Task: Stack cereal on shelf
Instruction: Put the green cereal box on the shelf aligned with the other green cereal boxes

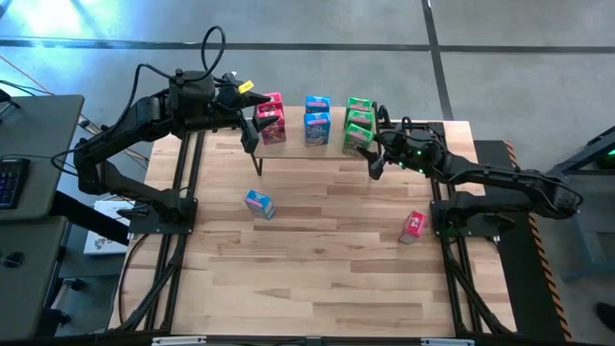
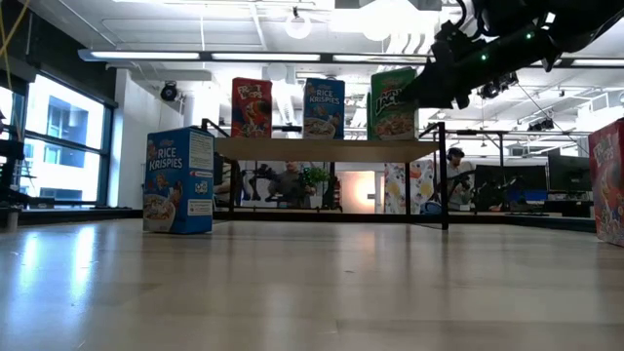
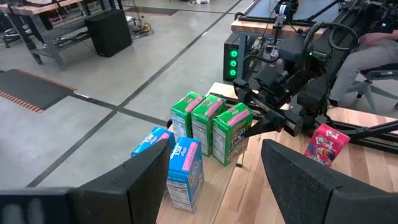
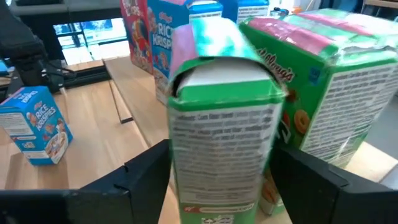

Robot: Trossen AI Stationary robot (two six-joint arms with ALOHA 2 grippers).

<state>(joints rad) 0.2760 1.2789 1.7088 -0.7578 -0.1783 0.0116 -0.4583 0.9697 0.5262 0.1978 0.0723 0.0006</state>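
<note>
The shelf [image 1: 293, 133] stands at the table's far edge, its plank [image 2: 322, 148] on black legs. On it stand two red-pink boxes [image 1: 271, 119], two blue boxes [image 1: 317, 121] and three green boxes [image 1: 358, 119] in rows. A third blue box [image 1: 258, 203] and a red-pink box [image 1: 413, 225] stand on the table. My right gripper [image 1: 371, 154] is at the nearest green box [image 4: 221, 124], part open around it. My left gripper [image 1: 252, 135] hangs open by the shelf's left end, beside the red-pink boxes, with nothing between its fingers [image 3: 143, 180]. My right gripper has the nearest green box loose between its two fingers [image 4: 146, 177], one by each side face [image 4: 183, 162]. The fingers come slanting from the table's near right side. The box is upright, and its bottom [image 2: 393, 135] rests on the shelf plank next to the other green boxes.
The blue box [image 2: 180, 180] stands left of centre on the table, the red-pink one [image 2: 609, 180] near the right edge. Bare tabletop [image 1: 327, 259] fills the near half. Beyond the table is a workshop floor, with a seated person [image 2: 453, 175] far behind.
</note>
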